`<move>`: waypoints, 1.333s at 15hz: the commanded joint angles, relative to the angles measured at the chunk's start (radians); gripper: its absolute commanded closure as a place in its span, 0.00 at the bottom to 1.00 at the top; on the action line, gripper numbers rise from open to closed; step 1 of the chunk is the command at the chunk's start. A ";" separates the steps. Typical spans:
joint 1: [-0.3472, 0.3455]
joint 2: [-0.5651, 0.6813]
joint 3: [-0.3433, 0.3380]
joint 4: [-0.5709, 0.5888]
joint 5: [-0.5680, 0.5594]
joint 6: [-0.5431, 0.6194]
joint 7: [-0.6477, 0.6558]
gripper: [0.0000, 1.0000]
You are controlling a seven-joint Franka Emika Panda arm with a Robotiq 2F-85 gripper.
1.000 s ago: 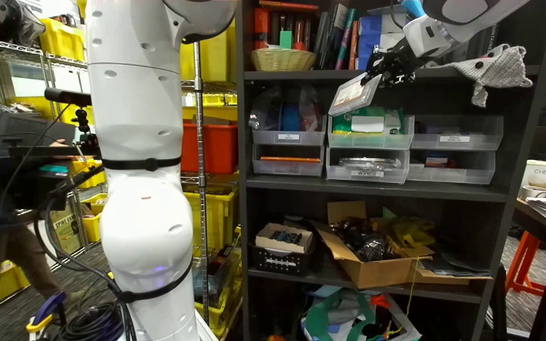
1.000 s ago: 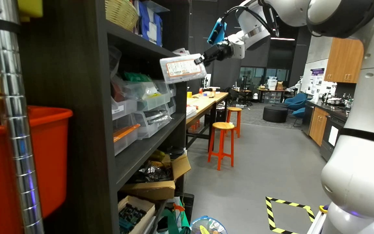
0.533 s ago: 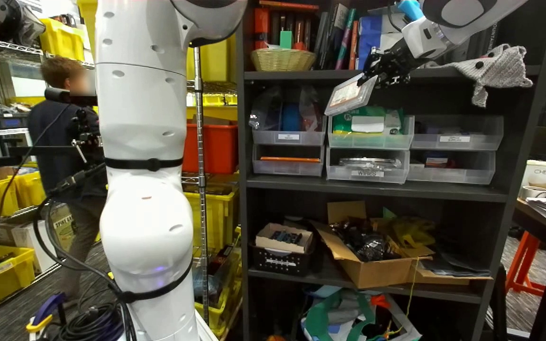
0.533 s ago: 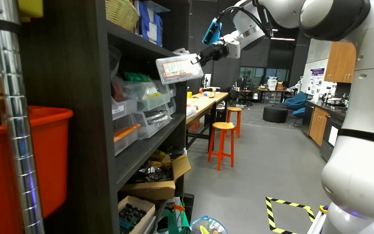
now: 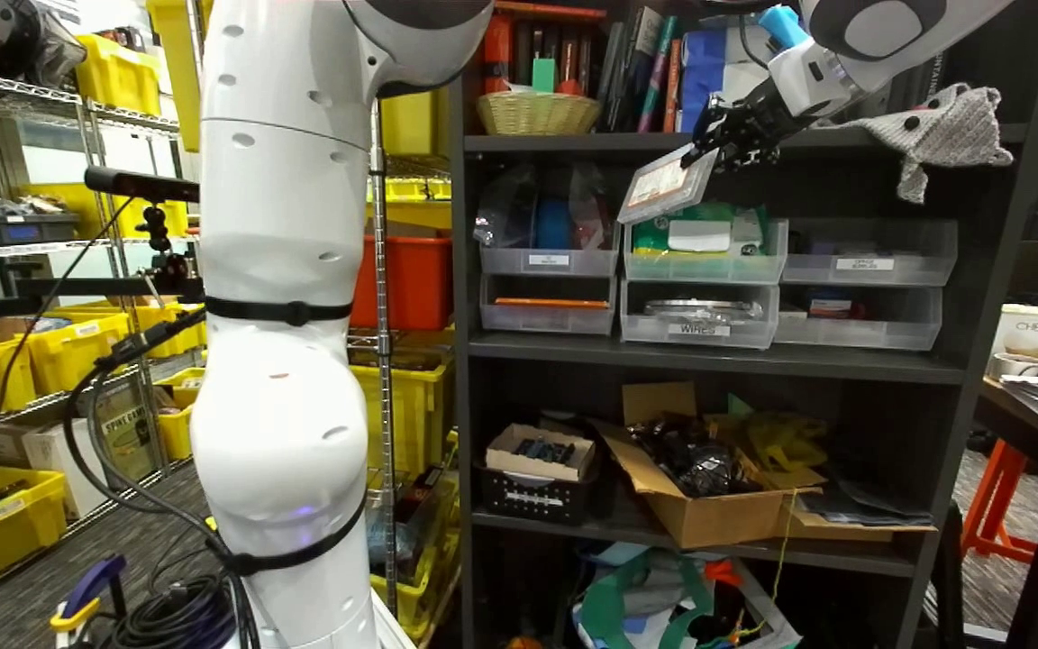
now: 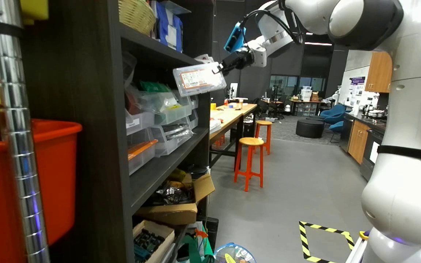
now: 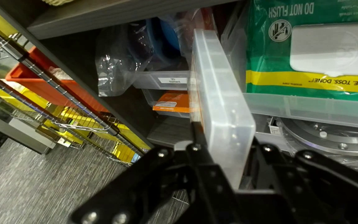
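My gripper is shut on one edge of a flat clear plastic case with an orange-bordered label. In the wrist view the fingers stand on either side of the case, which points edge-on away from the gripper. The case is tilted in the air before the shelf unit, close above a clear bin holding a green wipes package. Both exterior views show the case in front of the shelf opening. In the wrist view the wipes package lies right of the case.
More clear bins stand beside and below, one labelled WIRES. The upper shelf board holds a wicker basket and books. A grey knitted toy hangs near the wrist. An open cardboard box sits lower.
The gripper and case have moved slightly towards the shelf and a little lower. The upper arm has swung towards the shelf. A person behind the robot has gone out of view.
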 commanded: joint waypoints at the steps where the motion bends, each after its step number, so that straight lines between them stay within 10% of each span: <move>1: 0.000 0.035 0.010 0.076 0.006 -0.019 0.025 0.93; 20: -0.009 0.194 0.057 0.308 0.048 -0.030 0.072 0.93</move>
